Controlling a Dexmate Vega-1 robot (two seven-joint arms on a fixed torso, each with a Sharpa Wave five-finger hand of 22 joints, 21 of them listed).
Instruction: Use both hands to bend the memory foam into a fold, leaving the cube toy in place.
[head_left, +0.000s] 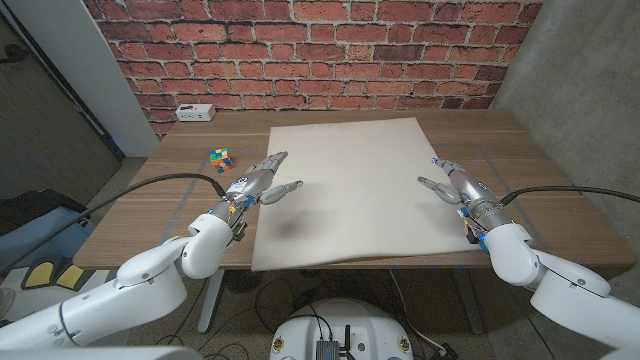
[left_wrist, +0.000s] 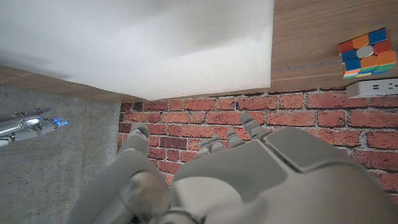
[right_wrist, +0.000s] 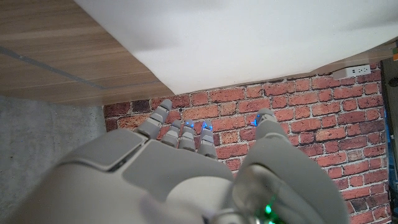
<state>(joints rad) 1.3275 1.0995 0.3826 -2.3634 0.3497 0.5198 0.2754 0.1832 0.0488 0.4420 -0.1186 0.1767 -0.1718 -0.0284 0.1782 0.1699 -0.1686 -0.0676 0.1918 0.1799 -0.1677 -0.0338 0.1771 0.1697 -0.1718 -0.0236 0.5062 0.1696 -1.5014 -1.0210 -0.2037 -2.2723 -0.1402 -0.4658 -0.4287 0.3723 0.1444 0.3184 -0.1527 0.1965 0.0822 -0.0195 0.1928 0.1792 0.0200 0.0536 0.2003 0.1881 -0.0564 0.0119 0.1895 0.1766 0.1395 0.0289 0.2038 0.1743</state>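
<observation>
A white memory foam sheet (head_left: 350, 190) lies spread across the middle of the wooden table (head_left: 520, 140); it also shows in both wrist views (left_wrist: 137, 43) (right_wrist: 249, 37). A multicoloured cube toy (head_left: 221, 157) sits on the bare wood just off the sheet's left edge, and appears as cube toy (left_wrist: 367, 52) in the left wrist view. My left hand (head_left: 258, 184) hovers at the foam's left edge, fingers spread, holding nothing. My right hand (head_left: 456, 186) hangs over the foam's right edge, fingers apart and empty. The right hand's fingers (left_wrist: 28, 124) show far off in the left wrist view.
A white power strip (head_left: 195, 112) lies at the table's far left corner by the brick wall (head_left: 330, 50). A black cable (head_left: 150, 185) runs along my left arm and another cable (head_left: 580, 190) along my right. A concrete wall stands to the right.
</observation>
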